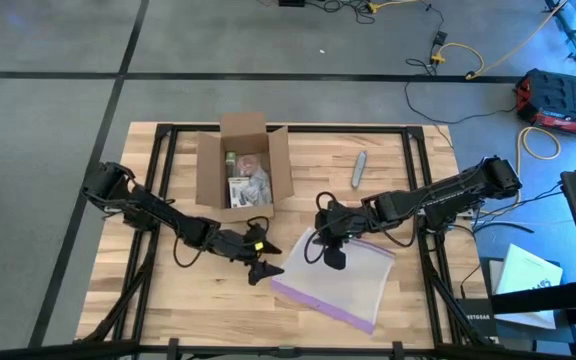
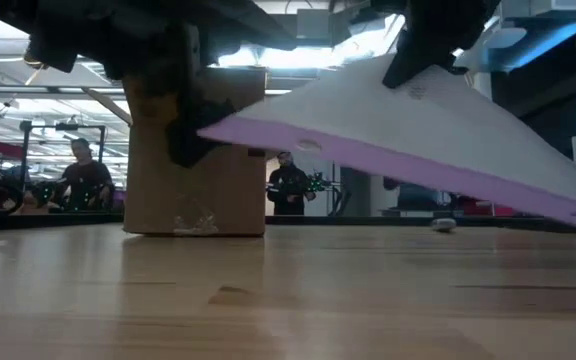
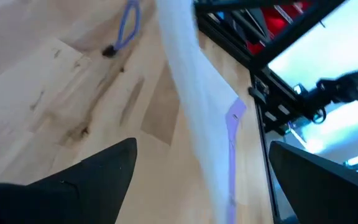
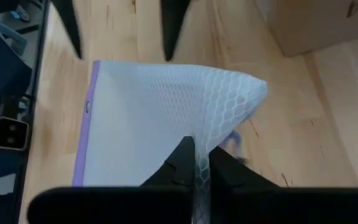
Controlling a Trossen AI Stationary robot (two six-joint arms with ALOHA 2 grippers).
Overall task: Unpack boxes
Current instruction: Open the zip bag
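The open brown box stands on its base at the table's far middle, flaps up, with small items inside; it also shows in the low view. A clear bag with a purple zip edge lies near the middle. My right gripper is shut on it. My left gripper stands open at the bag's left side. Its fingers stand on either side of the raised purple-edged end. I cannot tell whether they touch it. My right gripper pinches the bag's clear wall between its two fingers, on the side away from the purple zip edge. The fingers slant down from above. The bag is raised and tilted, its purple edge sloping down toward the table's right.
A small grey tool lies on the table to the right of the box. A black frame runs around the tabletop. People stand in the room beyond the table's far edge. Bare wood lies along the near edge.
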